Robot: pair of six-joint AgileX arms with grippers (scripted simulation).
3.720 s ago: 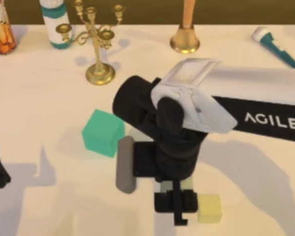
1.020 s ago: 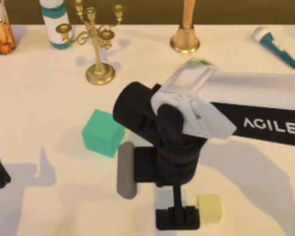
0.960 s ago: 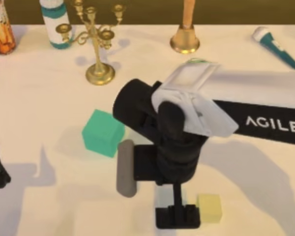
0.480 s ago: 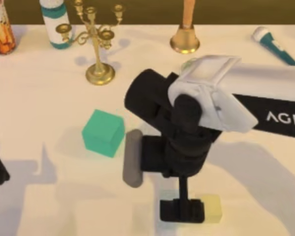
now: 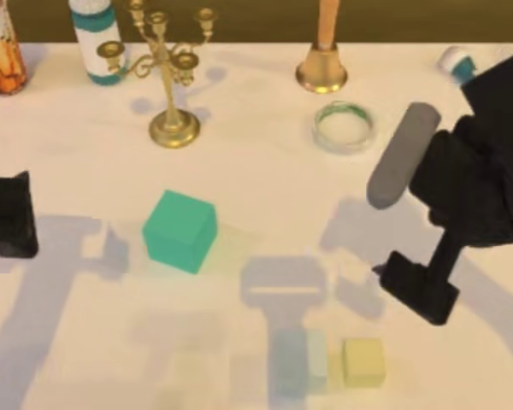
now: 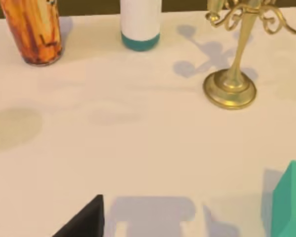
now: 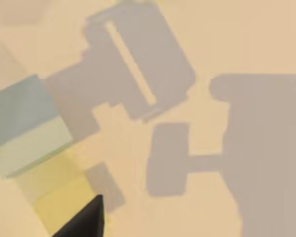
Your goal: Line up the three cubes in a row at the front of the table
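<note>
The teal-green cube [image 5: 179, 231] sits left of the table's [image 5: 85, 342] centre; its edge [image 6: 291, 202] also shows in the left wrist view. At the front, the light-blue cube [image 5: 297, 363] and the small yellow cube [image 5: 363, 360] lie side by side, almost touching. Both appear in the right wrist view, light-blue [image 7: 24, 123] and yellow [image 7: 54, 192]. My right gripper [image 5: 419, 286] hovers open and empty, behind and to the right of that pair. My left gripper [image 5: 8, 213] is open at the far left, well apart from the teal-green cube.
Along the back stand an orange can [image 5: 0, 51], a white and teal bottle [image 5: 96, 38], a gold candelabra [image 5: 167, 68] and a bell [image 5: 322, 64]. A clear ring [image 5: 345, 125] lies to the left of the right arm. A teal and white object [image 5: 455, 61] sits at the back right.
My right arm has lifted off the light-blue cube and pulled back to the right, uncovering it beside the yellow cube. My left gripper has come further into view at the left.
</note>
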